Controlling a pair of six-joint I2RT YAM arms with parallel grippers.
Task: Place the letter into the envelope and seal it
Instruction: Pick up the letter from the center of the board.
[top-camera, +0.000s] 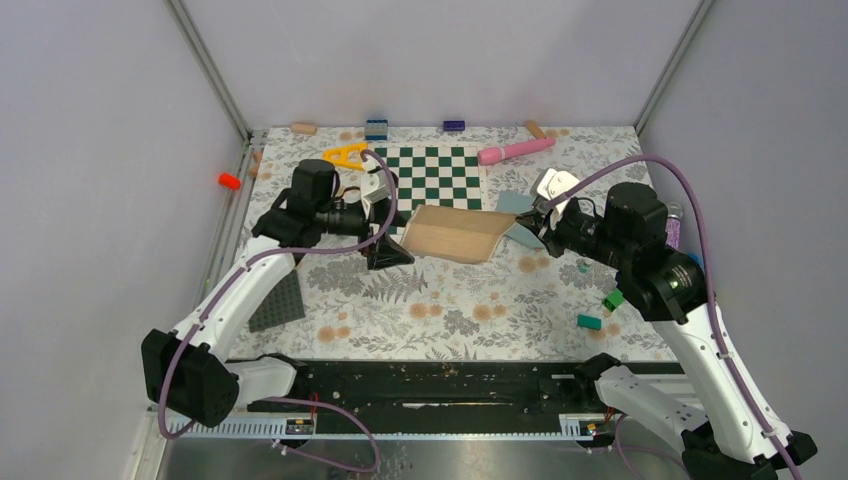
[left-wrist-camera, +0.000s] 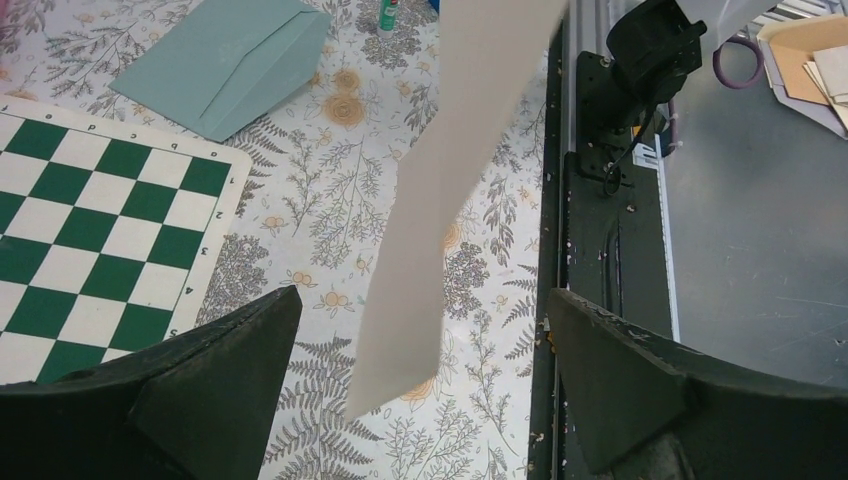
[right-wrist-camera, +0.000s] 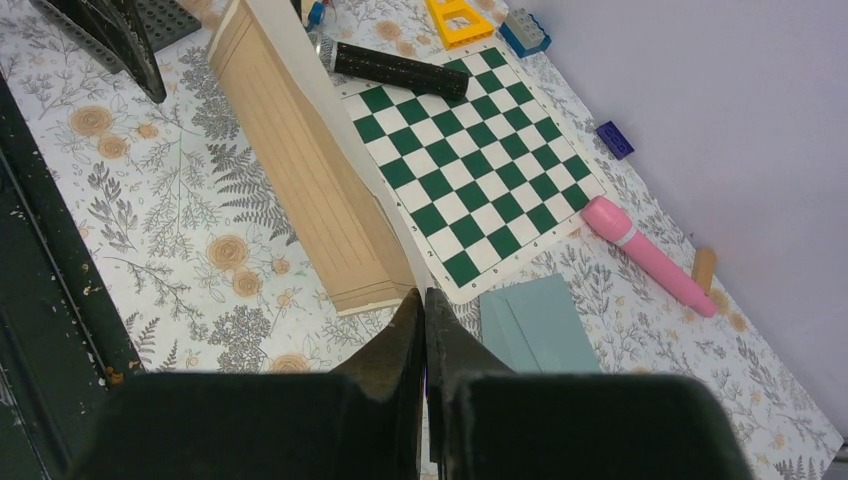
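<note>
The tan letter (top-camera: 455, 232) is held up off the table, stretched between the two arms. My right gripper (top-camera: 540, 225) is shut on its right edge; in the right wrist view the jaws (right-wrist-camera: 424, 295) pinch the sheet (right-wrist-camera: 310, 170), which runs away toward the left arm. My left gripper (top-camera: 392, 222) is open. In the left wrist view the letter's cream back (left-wrist-camera: 440, 200) hangs between the spread fingers (left-wrist-camera: 422, 300) without touching them. The teal envelope (top-camera: 515, 204) lies flat under the right gripper, next to the chessboard, and shows in both wrist views (left-wrist-camera: 225, 65) (right-wrist-camera: 540, 325).
A green-white chessboard (top-camera: 435, 175) lies at the back centre, with a pink cylinder (top-camera: 515, 150) to its right. A yellow triangle (top-camera: 345, 155) is at its left. A dark studded baseplate (top-camera: 278, 300) lies front left. Small green bricks (top-camera: 612, 298) lie front right.
</note>
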